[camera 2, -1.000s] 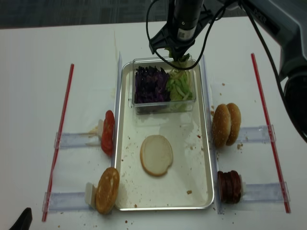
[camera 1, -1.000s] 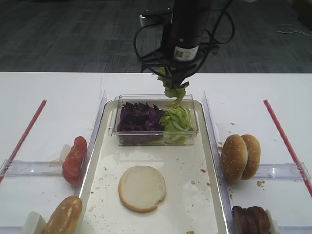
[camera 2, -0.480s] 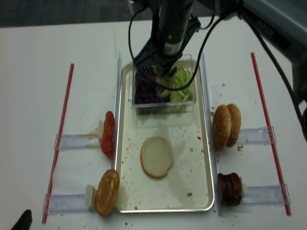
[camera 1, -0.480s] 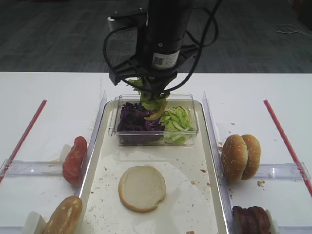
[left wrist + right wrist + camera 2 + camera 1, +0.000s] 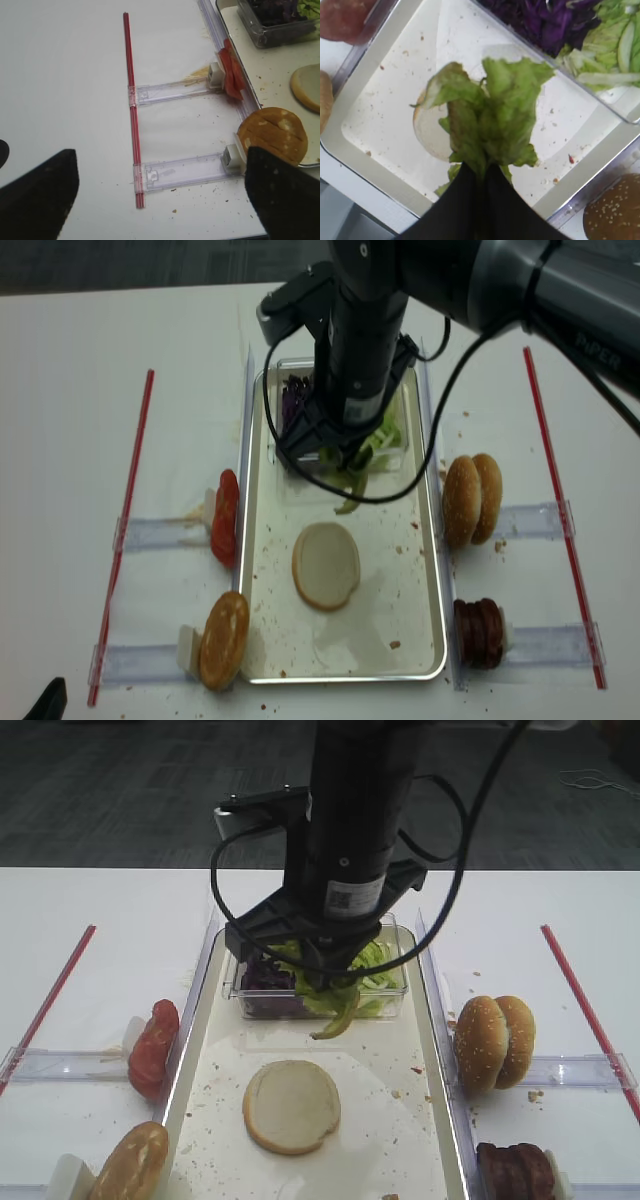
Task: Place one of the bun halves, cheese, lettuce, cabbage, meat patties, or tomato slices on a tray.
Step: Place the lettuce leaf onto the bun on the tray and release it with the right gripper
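- Lettuce (image 5: 490,117) hangs pinched in the closed right pincer (image 5: 479,172), above the tray (image 5: 430,1120) between the clear tub (image 5: 390,995) and the bun half (image 5: 291,1106).
- Left: lowering and release, I judge.
- Room: the tray's bare floor around the bun is open; the raised rim and tub wall sit close.
- Left pincer (image 5: 150,195): spread wide, empty, over the desk (image 5: 65,100).

Right end effector (image 5: 480,172) clamped, left apparently parted
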Motion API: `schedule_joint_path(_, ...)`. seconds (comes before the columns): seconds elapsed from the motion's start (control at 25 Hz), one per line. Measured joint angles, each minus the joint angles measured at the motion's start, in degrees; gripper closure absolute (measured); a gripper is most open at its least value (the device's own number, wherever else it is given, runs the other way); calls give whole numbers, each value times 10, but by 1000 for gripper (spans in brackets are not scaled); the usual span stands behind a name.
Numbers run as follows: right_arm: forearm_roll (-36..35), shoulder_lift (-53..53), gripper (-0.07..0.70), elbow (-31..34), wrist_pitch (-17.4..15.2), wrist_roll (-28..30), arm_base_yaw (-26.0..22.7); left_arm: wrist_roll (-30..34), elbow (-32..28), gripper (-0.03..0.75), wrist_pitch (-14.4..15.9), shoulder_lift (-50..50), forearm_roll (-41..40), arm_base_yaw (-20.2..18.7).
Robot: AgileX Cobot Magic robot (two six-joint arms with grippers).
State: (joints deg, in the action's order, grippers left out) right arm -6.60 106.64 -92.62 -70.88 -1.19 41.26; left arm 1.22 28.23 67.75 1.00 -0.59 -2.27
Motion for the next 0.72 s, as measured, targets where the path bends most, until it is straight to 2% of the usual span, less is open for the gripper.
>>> schedule_joint_path(0.36,-22,-53,556,89,1,12,6,0,0,64,0,0,0,0)
schedule_joint_path(0.72,-34,-61,558,98,2,16,41,0,0,64,0,0,0,0)
